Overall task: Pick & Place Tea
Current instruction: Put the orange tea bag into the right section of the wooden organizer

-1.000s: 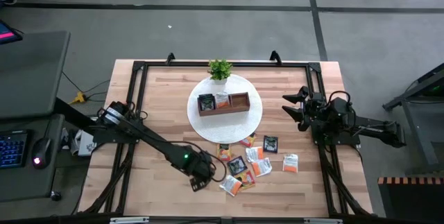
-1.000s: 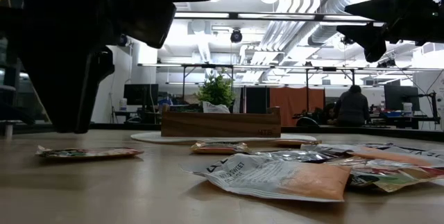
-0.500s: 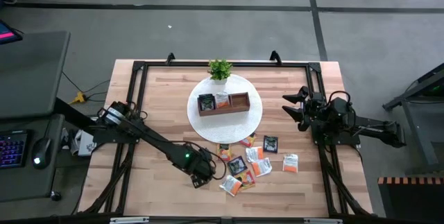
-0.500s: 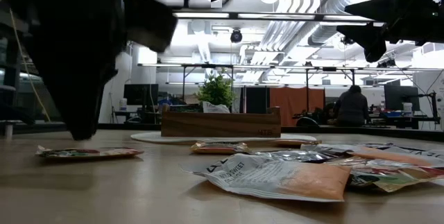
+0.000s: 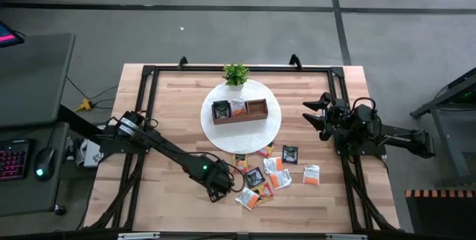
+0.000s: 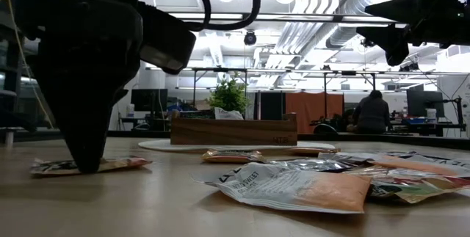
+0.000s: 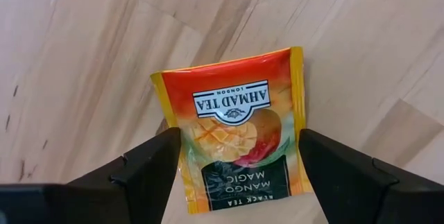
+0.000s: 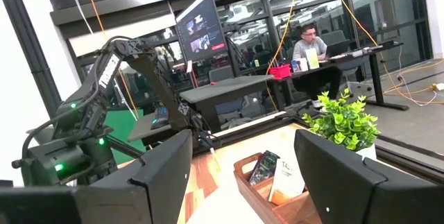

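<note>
The table is a pale wooden top with a dark frame running along its sides. Wide bare wood lies along its left side and far right corner, while the near middle is crowded with loose tea sachets. The left arm reaches in a long diagonal from the left edge to the near middle. The right arm waits over the right edge, its right claw raised well clear of the wood with jaws spread and nothing between them.

A round white plate sits centre-far and carries the brown wooden tray. From above, the tray's left compartment holds a dark sachet, the middle one a lighter sachet, and the right one shows bare wood. A small green potted plant stands at the plate's far rim.

The left claw is lowered to the table at the left fringe of the sachet cluster, released, jaws wide. The overhead camera hides what lies under it; the left wrist camera shows an orange mango sachet lying flat on the wood between the two dark fingers, which flank its side edges. At table height the same packet lies flat with the fingertip down on it.
</note>
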### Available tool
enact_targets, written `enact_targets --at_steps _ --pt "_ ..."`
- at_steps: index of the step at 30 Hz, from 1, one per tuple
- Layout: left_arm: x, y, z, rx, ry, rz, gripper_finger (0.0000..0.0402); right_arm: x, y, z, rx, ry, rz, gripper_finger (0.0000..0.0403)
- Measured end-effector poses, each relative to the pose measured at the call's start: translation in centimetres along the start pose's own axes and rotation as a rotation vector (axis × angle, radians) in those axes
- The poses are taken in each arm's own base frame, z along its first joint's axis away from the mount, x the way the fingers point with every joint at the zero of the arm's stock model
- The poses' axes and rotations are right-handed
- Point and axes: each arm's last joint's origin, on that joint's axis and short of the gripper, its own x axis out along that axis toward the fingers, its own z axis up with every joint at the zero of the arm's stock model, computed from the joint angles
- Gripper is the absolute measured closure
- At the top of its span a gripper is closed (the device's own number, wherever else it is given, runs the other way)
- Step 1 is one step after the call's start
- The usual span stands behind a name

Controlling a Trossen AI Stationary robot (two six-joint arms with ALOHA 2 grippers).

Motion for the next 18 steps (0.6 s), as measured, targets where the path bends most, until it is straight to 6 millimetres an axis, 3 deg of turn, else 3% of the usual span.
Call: enact_targets --at_steps 5,8,18 --pt "0.1 0.0 0.0 0.0 -0.012 0.008 0.011 0.0 0.0 0.0 0.0 0.0 0.0 0.0153" --pt "1.1 0.0 0.0 0.0 0.003 0.025 0.012 0.0 0.0 0.0 0.0 0.0 0.0 0.0153" --pt "1.7 0.0 0.1 -0.02 0.012 0.038 0.0227 0.0 0.0 0.0 0.0 0.0 0.0 0.0153"
